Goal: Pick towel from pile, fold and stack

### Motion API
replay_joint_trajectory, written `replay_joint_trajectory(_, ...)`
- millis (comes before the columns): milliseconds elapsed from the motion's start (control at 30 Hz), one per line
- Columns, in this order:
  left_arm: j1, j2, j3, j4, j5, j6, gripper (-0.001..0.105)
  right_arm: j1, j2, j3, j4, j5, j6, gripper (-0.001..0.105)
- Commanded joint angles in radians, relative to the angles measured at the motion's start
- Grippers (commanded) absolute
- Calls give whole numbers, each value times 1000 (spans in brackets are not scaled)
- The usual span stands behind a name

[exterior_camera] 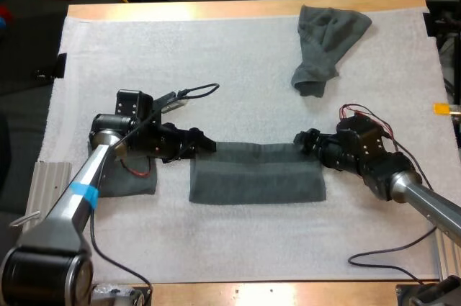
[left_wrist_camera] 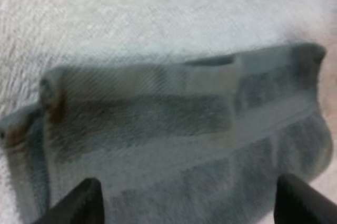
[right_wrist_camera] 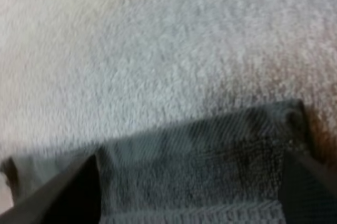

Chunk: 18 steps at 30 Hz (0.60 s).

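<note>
A dark grey-green towel (exterior_camera: 256, 174) lies folded into a wide flat band in the middle of the mat. My left gripper (exterior_camera: 207, 141) is at its far left corner and my right gripper (exterior_camera: 301, 141) at its far right corner. In the left wrist view the towel (left_wrist_camera: 174, 129) stretches flat ahead of my left gripper (left_wrist_camera: 192, 208), whose fingers (left_wrist_camera: 79, 203) stand wide apart. In the right wrist view the towel's edge (right_wrist_camera: 210, 145) lies between the spread fingers (right_wrist_camera: 63, 192) of my right gripper (right_wrist_camera: 187, 195). A crumpled towel (exterior_camera: 328, 43) lies at the far right of the mat.
A folded dark towel (exterior_camera: 128, 181) lies flat under my left arm at the left of the mat. The white mat (exterior_camera: 180, 61) covers most of the wooden table (exterior_camera: 238, 9).
</note>
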Motion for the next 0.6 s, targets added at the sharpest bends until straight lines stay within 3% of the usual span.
replay_joint_trajectory(0,1,-24,-8,6,0,16,65,-6,-20,-6,19,-13,-47,69)
replay_joint_trajectory(567,1,-340,-8,139,-3,53,65,-6,-238,-6,262,19,-237,69)
